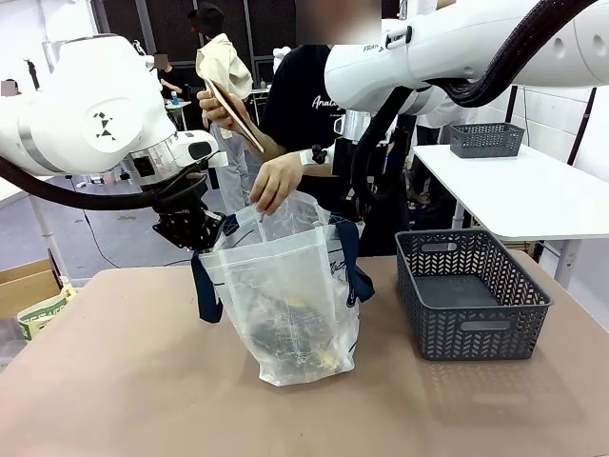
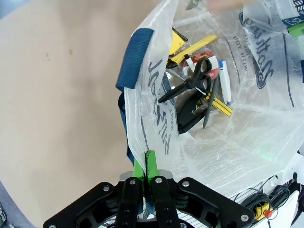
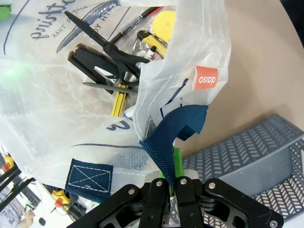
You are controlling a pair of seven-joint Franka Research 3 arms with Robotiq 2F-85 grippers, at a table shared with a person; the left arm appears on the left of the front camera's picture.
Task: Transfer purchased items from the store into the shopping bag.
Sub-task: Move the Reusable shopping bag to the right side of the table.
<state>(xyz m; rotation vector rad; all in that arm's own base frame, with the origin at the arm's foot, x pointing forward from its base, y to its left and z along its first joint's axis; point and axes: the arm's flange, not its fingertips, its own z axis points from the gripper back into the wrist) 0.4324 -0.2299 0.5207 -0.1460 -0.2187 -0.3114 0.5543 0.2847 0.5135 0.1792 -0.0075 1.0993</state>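
Shopping bag (image 1: pixel 285 305) stands upright on the tan bench (image 1: pixel 114 381), near its middle, with its mouth pulled open between our two arms. Our left gripper (image 2: pixel 144 164) is pinched tight on the bag's rim, its green pads pressed together over the plastic film at the foot of a navy strap (image 2: pixel 137 59). Our right gripper (image 3: pixel 174 166) is clamped in the same way at the opposite rim, its pads closed over the second navy strap (image 3: pixel 178 126), just below an orange tag (image 3: pixel 206 77) on the bag's wall.

Through the open mouth we see things lying at the bottom of the bag: black scissors (image 2: pixel 190 83), a yellow-and-black tool (image 2: pixel 219 105) under them, and a white pen (image 2: pixel 224 80) beside them.

Across the bench, the person's lower hand (image 1: pixel 274 183) hangs right over the bag's mouth with the fingers pointing down. Something small and slim shows at the fingertips, but we cannot tell what it is. The person's raised hand (image 1: pixel 221 109) holds a flat tan piece (image 1: pixel 243 124) up at chest height.

A dark grey lattice basket (image 1: pixel 473 295) sits on the bench near the bag, on our right and not touching it. A smaller grey basket (image 1: pixel 486 139) rests on the white table (image 1: pixel 533 195) farther back.
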